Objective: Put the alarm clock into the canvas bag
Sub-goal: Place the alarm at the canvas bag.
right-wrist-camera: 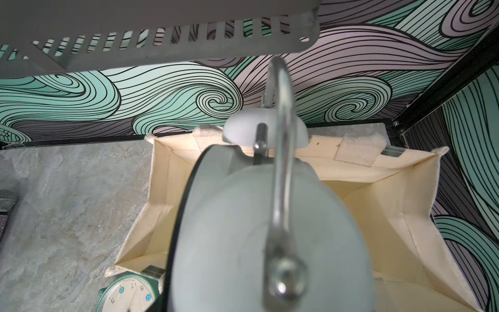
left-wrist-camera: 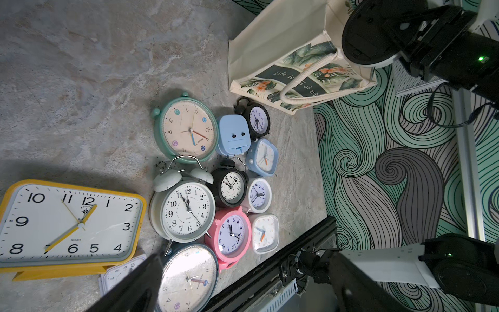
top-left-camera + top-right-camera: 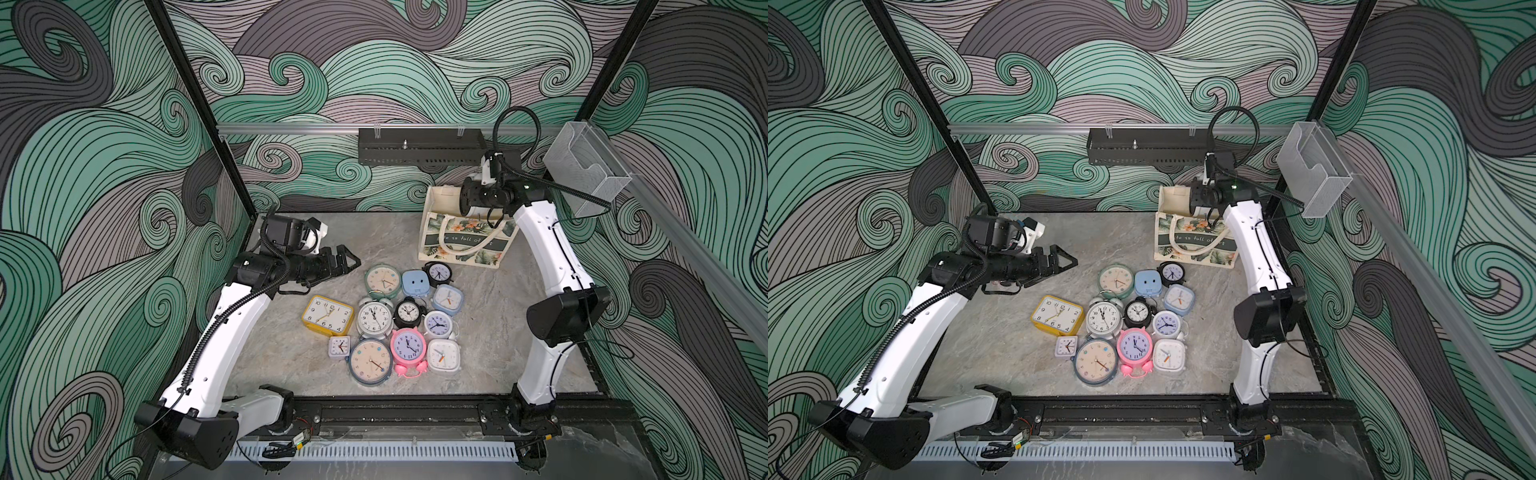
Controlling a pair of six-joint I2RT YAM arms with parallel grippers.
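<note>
Swirling green and grey wave-print walls close in a grey marble-patterned desk. A cream canvas bag, printed with tropical leaves and flowers and crossed by a dark green band of white script, stands upright at its far right side with its mouth wide open. One cream rope handle droops down the bag's front.

The right end effector is poised over that mouth. Its jaws are partway apart and clamped on a pale grey-green twin-bell alarm clock with a silver metal loop handle and a black back. In the right wrist view the clock's body fills the foreground, with the bag's bare cream lining beneath and around it. In both top views the clock sits level with the bag's upper rim; how far it dips inside I cannot tell.

The left end effector hangs above the far left of the desk, jaws spread fully wide, gripping nothing and touching nothing.

Between the arms, in front of the bag, a tight cluster of clocks lies on the desk, most of them face-up. Among them are a yellow rectangular clock, a large teal round clock, a pink round clock and a light blue square clock turned face-down
</note>
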